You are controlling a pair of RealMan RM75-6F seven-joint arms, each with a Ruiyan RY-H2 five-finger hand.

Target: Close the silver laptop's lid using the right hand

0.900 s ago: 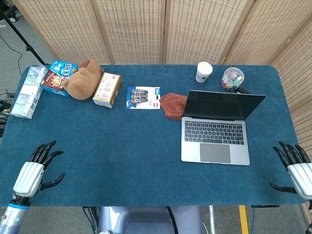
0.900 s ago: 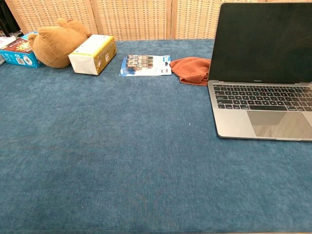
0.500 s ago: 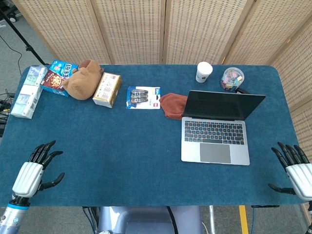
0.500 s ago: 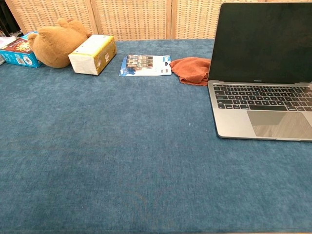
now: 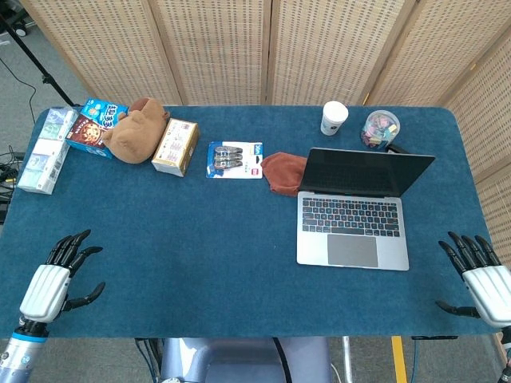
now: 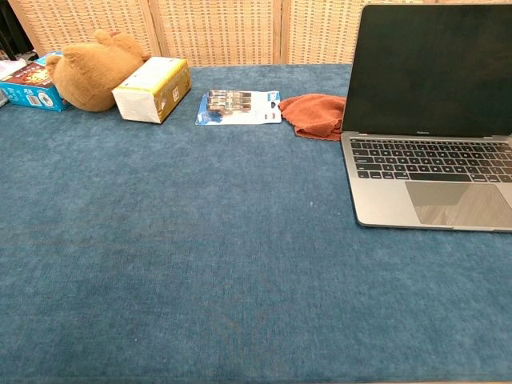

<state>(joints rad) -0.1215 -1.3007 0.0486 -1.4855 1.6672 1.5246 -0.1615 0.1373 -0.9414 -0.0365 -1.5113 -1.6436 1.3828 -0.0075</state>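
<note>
– Where was the laptop w/ respect to you?

– The silver laptop [image 5: 354, 214] sat on the right half of the blue worktop [image 5: 200, 239], lid up, screen dark, keyboard and trackpad facing me. In the chest view it filled the right side, screen standing upright.

– And your right hand?

– My right hand [image 5: 477, 277] was at the worktop's near right corner, holding nothing, fingers spread apart and pointing toward the far edge, thumb out to the side. Well apart from the laptop, not touching it. Chest view didn't show it.

– Left hand?

– My left hand [image 5: 54, 279] was at the near left corner, also holding nothing, fingers fanned out, thumb sticking out. Only seen in the head view.

– What else was on there?

– A rust-red cloth [image 5: 284, 172] lay just beside the laptop's far left corner, approx. touching the lid edge. Left of it a blister pack of batteries [image 5: 235, 159], then a yellow-white box [image 5: 176, 146], a brown plush bear [image 5: 136, 130] and a blue snack box [image 5: 95, 128] near it. A pale packet [image 5: 46, 150] lay at the far left edge. Behind the laptop stood a white paper cup [image 5: 334, 117] and a clear jar [image 5: 379, 128] w/ colourful bits inside; couldn't tell what they were.
</note>
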